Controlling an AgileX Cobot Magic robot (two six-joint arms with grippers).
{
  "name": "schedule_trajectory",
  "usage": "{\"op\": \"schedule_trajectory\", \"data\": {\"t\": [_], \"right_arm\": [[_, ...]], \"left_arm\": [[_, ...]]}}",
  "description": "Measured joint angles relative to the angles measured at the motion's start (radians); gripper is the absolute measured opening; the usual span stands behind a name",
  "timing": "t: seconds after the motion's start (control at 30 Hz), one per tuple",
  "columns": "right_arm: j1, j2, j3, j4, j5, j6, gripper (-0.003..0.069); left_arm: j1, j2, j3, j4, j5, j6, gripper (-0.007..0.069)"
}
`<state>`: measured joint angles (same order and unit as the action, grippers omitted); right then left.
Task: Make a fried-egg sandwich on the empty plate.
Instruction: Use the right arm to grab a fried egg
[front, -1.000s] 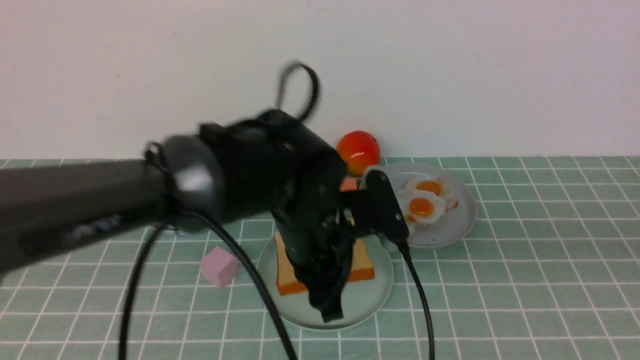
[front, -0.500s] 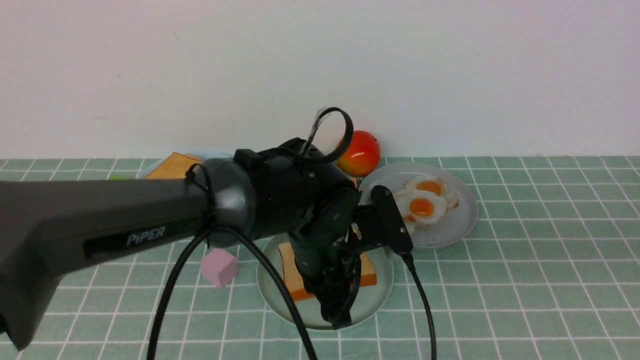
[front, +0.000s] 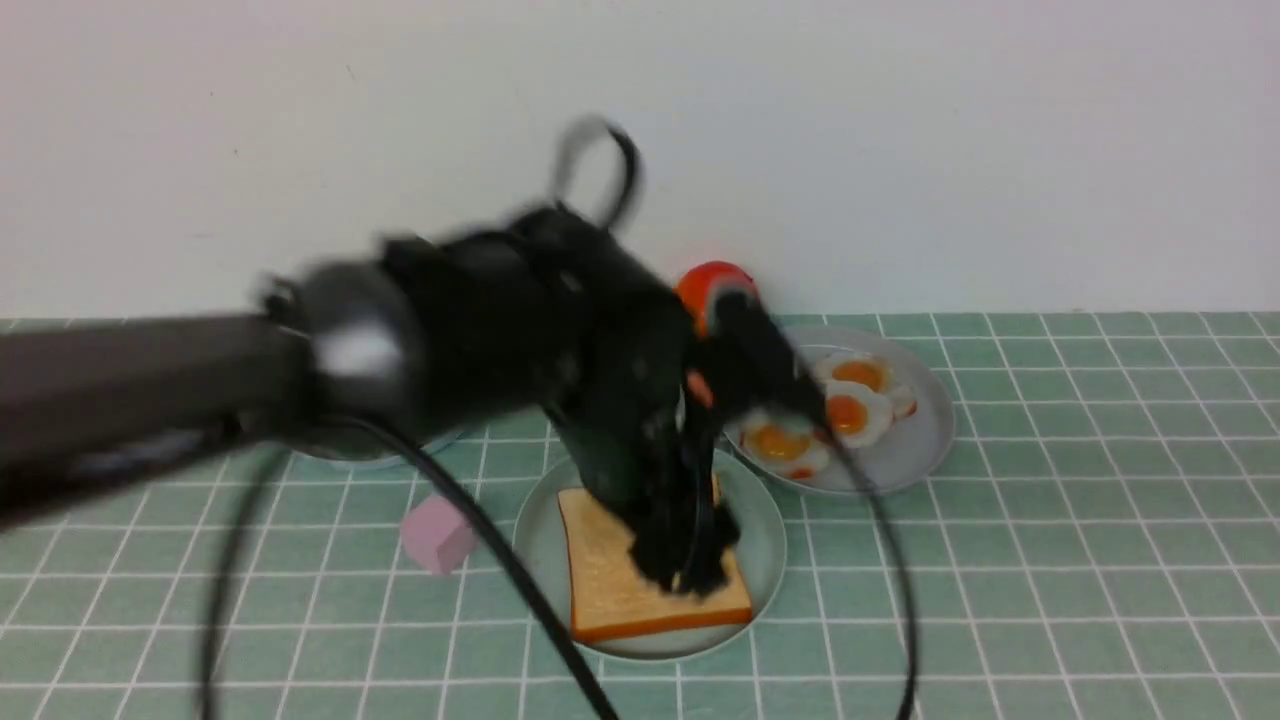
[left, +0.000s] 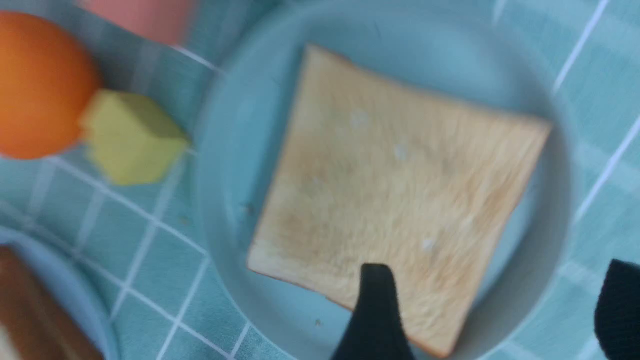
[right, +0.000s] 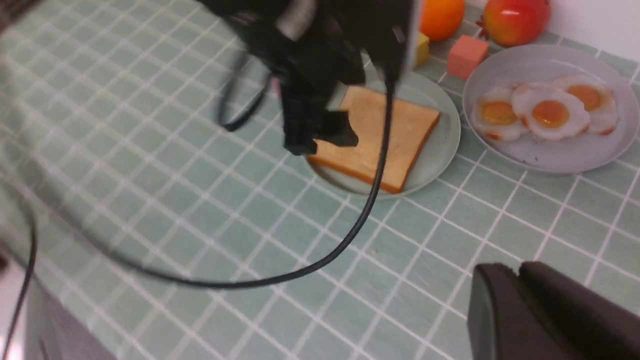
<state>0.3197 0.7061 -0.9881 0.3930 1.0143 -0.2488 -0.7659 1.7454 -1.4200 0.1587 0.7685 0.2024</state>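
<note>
My left arm reaches in from the left of the front view, blurred, and blocks a large part of the green-tiled bench. The left gripper hangs over the mint-green plate, jaws spread wide with nothing between them. One golden toast slice lies flat on that plate and fills most of it. One finger sits over the slice's edge and the other is out past the plate's rim; I cannot tell whether either touches. From the front the gripper hides part of the slice. A black cable trails down from the wrist across the plate and over the bench.

Three fried eggs overlap on a grey plate, just behind and to the right of the mint-green plate. Two more slices, stacked, dark-crusted and blurred, rest on a pale blue plate to the left; in the front view my arm covers nearly all of it.

A pink cube stands just left of the mint-green plate. Behind the plate are a yellow block just beside an orange, a salmon block, and a red fruit near the wall.

The right gripper is well apart from the plates, jaws drawn together and gripping nothing.
</note>
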Motion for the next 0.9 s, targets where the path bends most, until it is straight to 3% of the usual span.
{"op": "schedule_trajectory", "data": {"t": [0.07,0.13,0.23,0.33,0.53,0.7,0.8,0.9], "right_arm": [[0.000,0.038,0.000,0.000,-0.013,0.018,0.0074],[0.000,0.127,0.000,-0.011,-0.041,0.027,0.0078],[0.000,0.259,0.000,-0.039,-0.112,0.019,0.0083],[-0.001,0.405,-0.004,-0.070,-0.216,0.026,0.0088],[-0.093,0.689,-0.113,-0.037,-0.271,0.090,0.0097],[-0.198,0.904,-0.215,0.134,-0.287,0.102,0.0128],[-0.229,1.004,-0.262,0.225,-0.291,0.083,0.0171],[-0.260,1.140,-0.343,0.329,-0.295,0.048,0.0268]], "left_arm": [[-0.002,-0.058,-0.013,-0.013,0.000,-0.060,0.0483],[-0.005,-0.186,-0.026,-0.033,-0.003,-0.170,0.0338],[-0.005,-0.328,-0.021,-0.033,0.025,-0.234,0.0124],[-0.005,-0.457,0.035,-0.038,0.052,-0.255,-0.0014],[-0.005,-0.762,0.324,-0.103,0.016,-0.282,-0.0014],[-0.005,-1.013,0.555,-0.195,-0.081,-0.287,-0.0014],[-0.005,-1.123,0.635,-0.250,-0.169,-0.287,-0.0014],[-0.005,-1.200,0.666,-0.278,-0.295,-0.287,-0.0014]]}}
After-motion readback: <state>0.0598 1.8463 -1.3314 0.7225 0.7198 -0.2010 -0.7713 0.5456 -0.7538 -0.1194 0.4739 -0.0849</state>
